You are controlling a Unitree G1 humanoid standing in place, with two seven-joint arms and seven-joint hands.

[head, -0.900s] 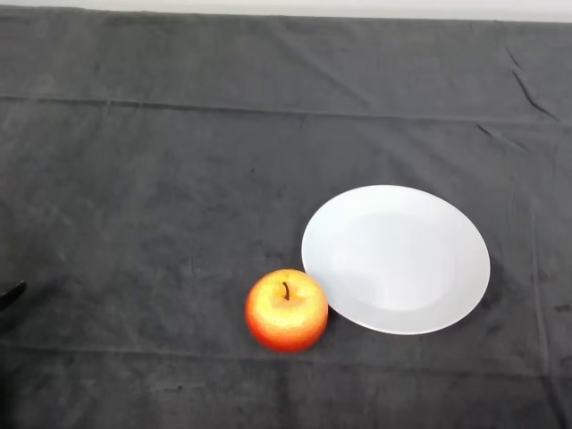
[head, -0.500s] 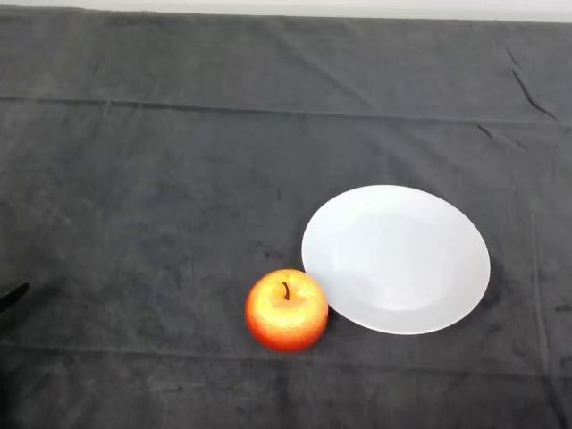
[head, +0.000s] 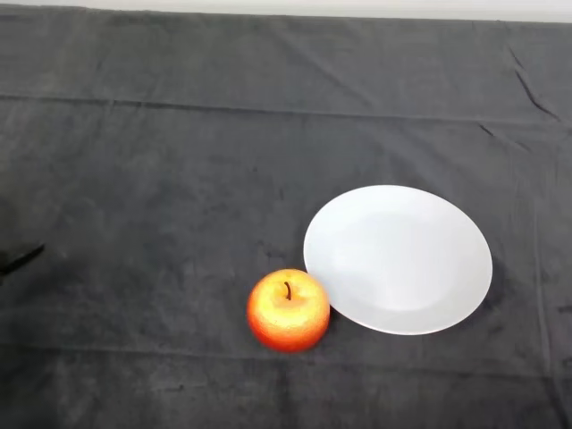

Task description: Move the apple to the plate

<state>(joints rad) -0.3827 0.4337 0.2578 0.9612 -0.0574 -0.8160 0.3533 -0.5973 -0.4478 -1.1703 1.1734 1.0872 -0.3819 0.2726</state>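
Observation:
A red and yellow apple [head: 288, 310] stands upright on the dark cloth, stem up, near the front middle. Its right side touches or nearly touches the near left rim of a white plate [head: 399, 259], which holds nothing. Only a thin black sliver of my left hand [head: 20, 259] pokes in at the far left edge, well away from the apple. The remainder of the hand and the arm are out of view.
The dark cloth [head: 179, 179] covers the whole table, with a fold line running across the back and a few creases at the upper right. The table's far edge lies along the top of the view.
The black sliver of my hand at the left edge has risen and reached a little farther into view. Apple and plate stay where they were.

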